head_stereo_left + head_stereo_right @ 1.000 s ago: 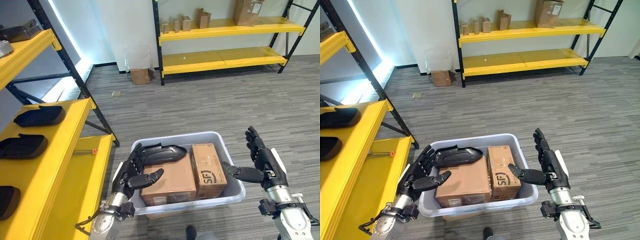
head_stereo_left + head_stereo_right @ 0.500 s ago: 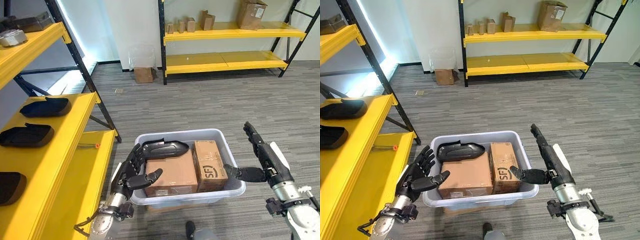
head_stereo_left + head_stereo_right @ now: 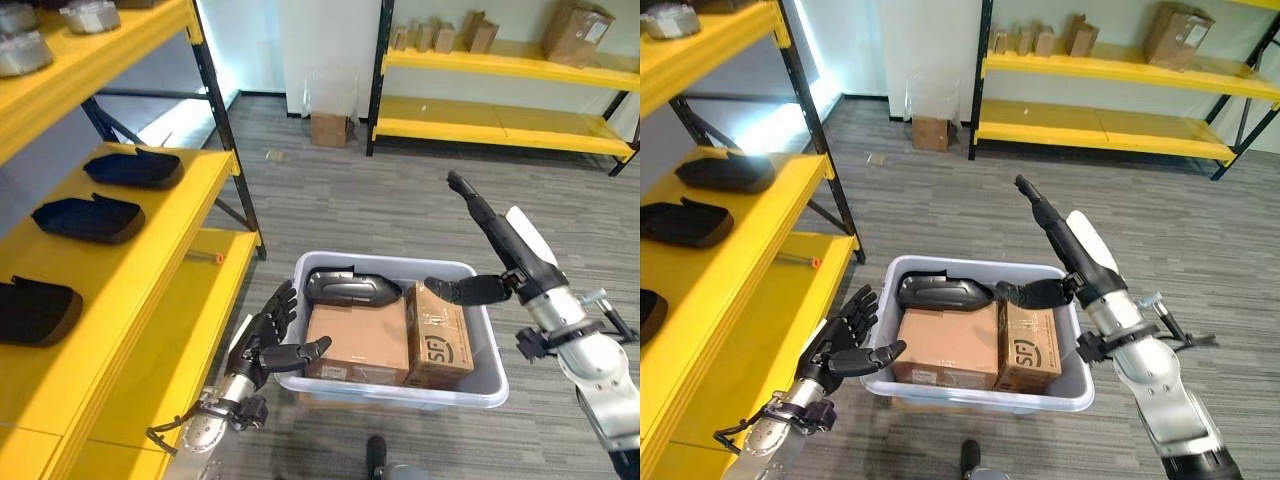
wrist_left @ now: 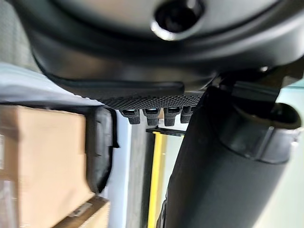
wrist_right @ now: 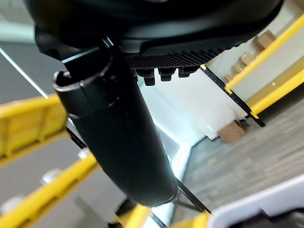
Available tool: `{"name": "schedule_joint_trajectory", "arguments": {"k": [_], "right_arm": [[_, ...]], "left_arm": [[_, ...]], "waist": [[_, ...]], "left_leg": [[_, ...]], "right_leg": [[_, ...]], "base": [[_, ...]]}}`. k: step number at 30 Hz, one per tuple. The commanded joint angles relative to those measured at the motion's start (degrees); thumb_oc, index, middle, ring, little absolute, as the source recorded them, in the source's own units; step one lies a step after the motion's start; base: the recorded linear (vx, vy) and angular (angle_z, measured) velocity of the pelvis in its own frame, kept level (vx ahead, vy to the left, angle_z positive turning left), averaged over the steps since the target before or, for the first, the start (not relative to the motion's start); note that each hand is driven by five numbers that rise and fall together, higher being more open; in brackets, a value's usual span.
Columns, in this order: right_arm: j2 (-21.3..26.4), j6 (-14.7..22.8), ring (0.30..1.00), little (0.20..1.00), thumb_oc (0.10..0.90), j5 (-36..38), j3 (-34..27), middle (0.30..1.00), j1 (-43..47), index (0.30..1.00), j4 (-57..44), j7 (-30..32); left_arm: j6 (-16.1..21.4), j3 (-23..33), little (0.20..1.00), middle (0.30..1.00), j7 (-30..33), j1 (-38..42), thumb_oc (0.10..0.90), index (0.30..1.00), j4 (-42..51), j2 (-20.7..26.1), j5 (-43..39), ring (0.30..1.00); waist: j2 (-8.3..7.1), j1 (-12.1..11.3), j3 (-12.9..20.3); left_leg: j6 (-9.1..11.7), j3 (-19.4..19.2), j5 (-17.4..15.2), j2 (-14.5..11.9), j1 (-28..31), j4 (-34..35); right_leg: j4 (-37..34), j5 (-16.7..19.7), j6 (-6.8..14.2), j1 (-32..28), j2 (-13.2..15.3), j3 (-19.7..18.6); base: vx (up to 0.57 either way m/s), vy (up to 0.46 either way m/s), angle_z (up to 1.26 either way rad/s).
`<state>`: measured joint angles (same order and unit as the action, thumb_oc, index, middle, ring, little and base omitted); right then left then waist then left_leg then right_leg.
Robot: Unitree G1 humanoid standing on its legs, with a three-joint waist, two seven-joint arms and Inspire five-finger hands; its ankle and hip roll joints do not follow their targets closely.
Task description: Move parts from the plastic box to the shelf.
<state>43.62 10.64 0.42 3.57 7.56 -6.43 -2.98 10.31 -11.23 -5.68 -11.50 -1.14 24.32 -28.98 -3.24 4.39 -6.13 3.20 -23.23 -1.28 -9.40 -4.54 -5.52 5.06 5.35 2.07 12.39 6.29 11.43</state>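
Plastic box (image 3: 400, 385) hides lower halves of cartons (image 3: 357, 345).

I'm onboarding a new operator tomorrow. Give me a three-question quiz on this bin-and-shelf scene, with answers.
1. True or false: the left hand is holding the black part.
2. What else lies in the plastic box besides the black part?
A. two cardboard boxes
B. a metal bowl
C. nothing
3. Fill in: the right hand is raised above the plastic box with its fingers ____.

Key: 1 false, it is open beside the box's near left corner; 2 A; 3 straight.
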Motion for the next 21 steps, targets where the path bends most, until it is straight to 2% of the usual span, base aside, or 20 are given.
{"name": "schedule_joint_trajectory", "arguments": {"k": [1,9,12,21], "right_arm": [[0.7,1.2,1.000,1.000,0.900,-0.2,-0.2,1.000,11.0,1.000,-1.3,4.4],[0.6,-1.2,1.000,1.000,0.900,-3.0,5.2,1.000,22.2,1.000,6.0,7.4],[-0.5,-2.4,1.000,1.000,0.900,-5.0,8.4,1.000,29.1,1.000,10.2,9.6],[-2.6,-5.0,1.000,1.000,0.900,-9.4,12.6,1.000,39.9,1.000,16.5,12.8]], "left_arm": [[4.8,1.0,1.000,1.000,-0.9,5.8,0.900,1.000,8.0,2.5,-0.8,1.000],[5.5,0.4,1.000,1.000,0.4,8.0,0.900,1.000,8.0,3.3,-1.0,1.000],[5.8,0.6,1.000,1.000,1.7,8.9,0.900,1.000,7.6,3.4,-0.8,1.000],[6.6,1.6,1.000,1.000,3.9,10.9,0.900,1.000,6.7,3.2,-1.0,1.000]], "waist": [[0.04,0.2,-2.8],[0.58,-1.1,-5.3],[1.07,-1.9,-7.7],[1.83,-3.0,-10.7]], "left_leg": [[3.0,1.0,-2.4,-6.2,-2.8,-6.1],[3.0,1.2,-2.0,-6.5,-8.5,-7.3],[3.2,1.5,-1.6,-6.4,-10.5,-7.7],[3.3,1.6,-0.5,-5.6,-12.5,-6.8]], "right_leg": [[2.3,-2.8,5.3,0.5,2.9,-4.3],[5.2,-1.9,5.3,7.3,3.2,-5.0],[6.2,-1.6,5.2,9.9,3.4,-4.8],[6.3,-0.9,5.3,12.4,4.3,-4.8]], "base": [[-0.24,0.004,0.00],[-0.12,0.005,-0.03],[-0.09,-0.002,-0.02],[0.00,0.000,0.00]]}}
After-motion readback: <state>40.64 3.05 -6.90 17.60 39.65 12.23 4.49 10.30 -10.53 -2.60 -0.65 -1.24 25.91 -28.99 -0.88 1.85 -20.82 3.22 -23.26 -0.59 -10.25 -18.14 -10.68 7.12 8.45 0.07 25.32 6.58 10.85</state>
